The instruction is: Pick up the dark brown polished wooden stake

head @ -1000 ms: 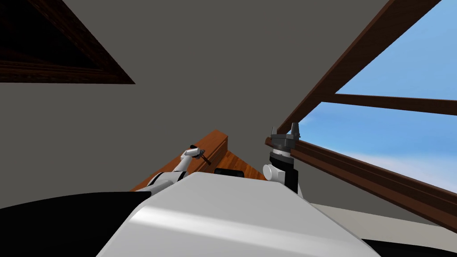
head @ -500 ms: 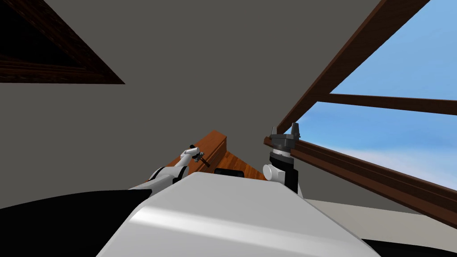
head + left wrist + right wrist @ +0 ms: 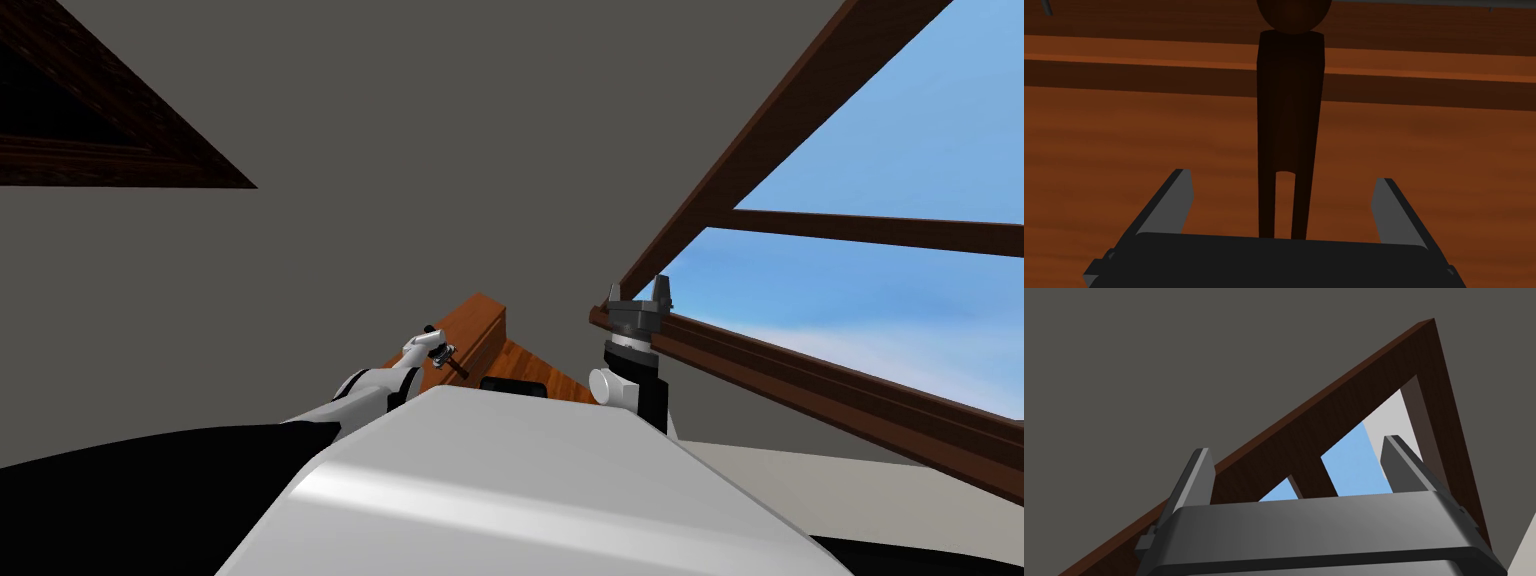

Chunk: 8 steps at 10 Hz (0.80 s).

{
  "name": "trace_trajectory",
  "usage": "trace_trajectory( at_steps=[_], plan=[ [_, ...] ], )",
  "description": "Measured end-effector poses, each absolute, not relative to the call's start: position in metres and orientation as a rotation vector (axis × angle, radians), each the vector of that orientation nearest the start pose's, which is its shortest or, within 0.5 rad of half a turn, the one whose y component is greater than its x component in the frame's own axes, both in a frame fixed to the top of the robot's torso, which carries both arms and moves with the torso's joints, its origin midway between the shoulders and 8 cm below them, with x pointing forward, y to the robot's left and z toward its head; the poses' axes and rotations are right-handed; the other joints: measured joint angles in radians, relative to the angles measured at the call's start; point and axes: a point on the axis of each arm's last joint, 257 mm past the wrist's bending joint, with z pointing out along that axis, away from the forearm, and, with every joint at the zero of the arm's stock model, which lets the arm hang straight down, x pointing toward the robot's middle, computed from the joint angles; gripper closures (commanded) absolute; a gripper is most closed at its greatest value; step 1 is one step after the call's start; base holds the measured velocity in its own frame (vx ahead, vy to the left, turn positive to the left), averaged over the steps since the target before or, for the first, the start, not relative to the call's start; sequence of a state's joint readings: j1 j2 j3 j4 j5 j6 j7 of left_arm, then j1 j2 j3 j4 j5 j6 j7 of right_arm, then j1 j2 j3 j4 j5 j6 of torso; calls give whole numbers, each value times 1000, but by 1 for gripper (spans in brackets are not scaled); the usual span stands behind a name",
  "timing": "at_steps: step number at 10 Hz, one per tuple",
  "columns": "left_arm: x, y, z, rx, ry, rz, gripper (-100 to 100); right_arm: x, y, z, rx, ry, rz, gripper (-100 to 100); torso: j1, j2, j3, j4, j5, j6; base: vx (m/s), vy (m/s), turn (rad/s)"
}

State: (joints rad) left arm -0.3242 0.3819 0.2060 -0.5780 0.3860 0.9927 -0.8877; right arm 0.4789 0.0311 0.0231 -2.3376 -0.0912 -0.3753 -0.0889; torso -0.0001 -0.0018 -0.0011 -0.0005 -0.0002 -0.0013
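My left claw [image 3: 1283, 176] is spread wide, one finger on each side of the dark brown stake [image 3: 1289, 110] and neither touching it. The stake lies on the reddish-brown wooden top [image 3: 1124, 140], its round head toward the raised edge. My view has shifted slightly and my left arm has moved a little; I judge closing comes next. My right claw [image 3: 1296, 444] is raised and open.

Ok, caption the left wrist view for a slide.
Open left gripper straddling the dark stake, brown wooden surface behind.

Room of a house, plain grey walls [image 3: 450, 150], a large window [image 3: 880, 300] in a dark brown wooden frame showing blue sky, a dark-framed picture [image 3: 120, 165] hung high, orange-brown wooden furniture [image 3: 480, 318] against the wall
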Motion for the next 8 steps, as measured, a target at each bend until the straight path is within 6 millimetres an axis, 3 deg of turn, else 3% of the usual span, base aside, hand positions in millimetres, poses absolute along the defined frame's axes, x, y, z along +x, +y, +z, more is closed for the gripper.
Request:
trace_trajectory(
  at_steps=[1, 2, 7, 8],
  plan=[
    [300, 409, -570, -1652, 2662, -29, 0, 354, -282, 33, 809, 537, 1467, 0, 0, 1, 0, 0, 0, 0, 0, 0, 0],
    [300, 409, -570, -1652, 2662, -29, -100, 354, -282, 33, 809, 537, 1467, 0, -1, 2, 1, 0, 0, 0, 17, 47, -38],
    [285, 387, -592, -1672, 2652, -30, -100, 354, -282, 33, 809, 537, 1467, 0, 1, 2, 1, 0, 0, 0, 11, 43, -30],
    [285, 387, -593, -1671, 2650, -30, 100, 354, -282, 33, 809, 537, 1467, 0, 0, 2, 1, 0, 0, 0, 0, 0, 0]
  ],
)
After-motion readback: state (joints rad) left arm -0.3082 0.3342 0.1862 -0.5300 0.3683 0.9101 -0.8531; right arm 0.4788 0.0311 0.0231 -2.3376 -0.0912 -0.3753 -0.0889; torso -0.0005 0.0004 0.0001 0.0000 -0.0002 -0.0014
